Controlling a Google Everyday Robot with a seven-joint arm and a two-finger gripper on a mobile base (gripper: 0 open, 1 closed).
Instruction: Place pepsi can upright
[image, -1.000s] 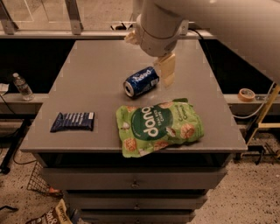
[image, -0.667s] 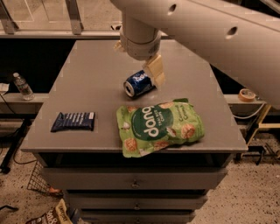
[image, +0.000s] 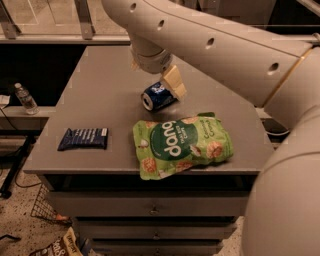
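The pepsi can, dark blue with a silver end, lies on its side near the middle of the grey table. My gripper hangs from the big white arm just above and behind the can. It is open and empty. One cream finger reaches down beside the can's right end, close to it or touching it. The other finger is mostly hidden behind the wrist.
A green snack bag lies flat just in front of the can. A flat dark-blue snack wrapper lies at the front left. A water bottle stands on a low ledge left of the table. Drawers are below the tabletop.
The arm has swung left and lower over the can. The can, bag and wrapper have not moved on the table.
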